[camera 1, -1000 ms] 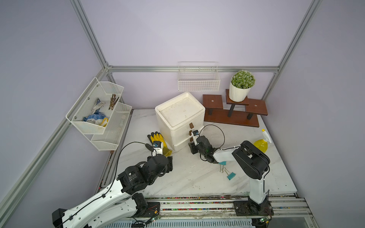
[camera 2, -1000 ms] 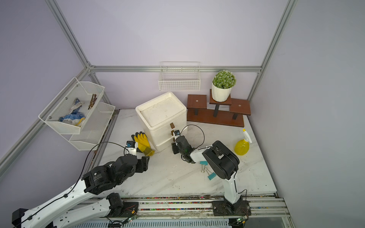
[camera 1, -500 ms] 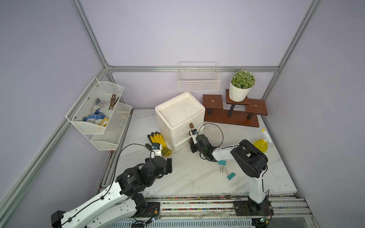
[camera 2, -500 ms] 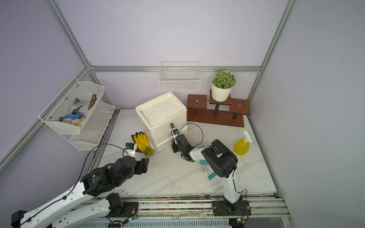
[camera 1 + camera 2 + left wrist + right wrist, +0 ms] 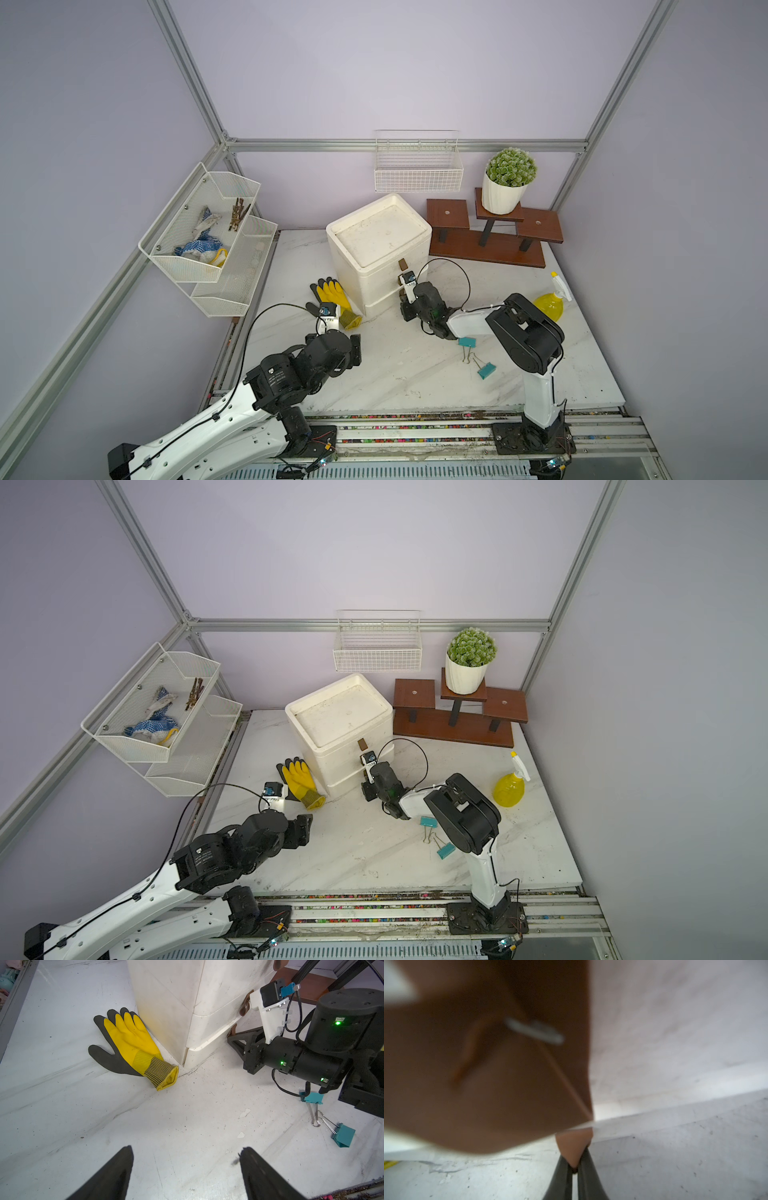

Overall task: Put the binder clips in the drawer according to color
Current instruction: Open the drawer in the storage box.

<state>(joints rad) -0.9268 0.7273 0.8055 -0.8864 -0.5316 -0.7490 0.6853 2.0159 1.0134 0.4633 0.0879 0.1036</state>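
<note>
right gripper: clamped on the bottom tab of the drawer chest, low on its front face. The lowest drawer isn't open enough to take a clip.
left gripper: jaws apart, empty, hovering over the table off the chest's front corner, well apart from it.
teal binder clips: two on the table out front of the chest. clip A sits just under the right arm's wrist, clip B farther out, wire handles crossed. No yellow or blue clips in view.
yellow glove: flat against the chest's side wall.
risk 1: the tab is small and soft, so a pull could slip it out of the pinch.
risk 2: nothing braces the chest, so it may slide forward instead of the drawer opening.
risk 3: the right arm backing away from the chest could sweep clip A.
risk 4: crossed handles mean lifting one clip could drag the other.
</note>
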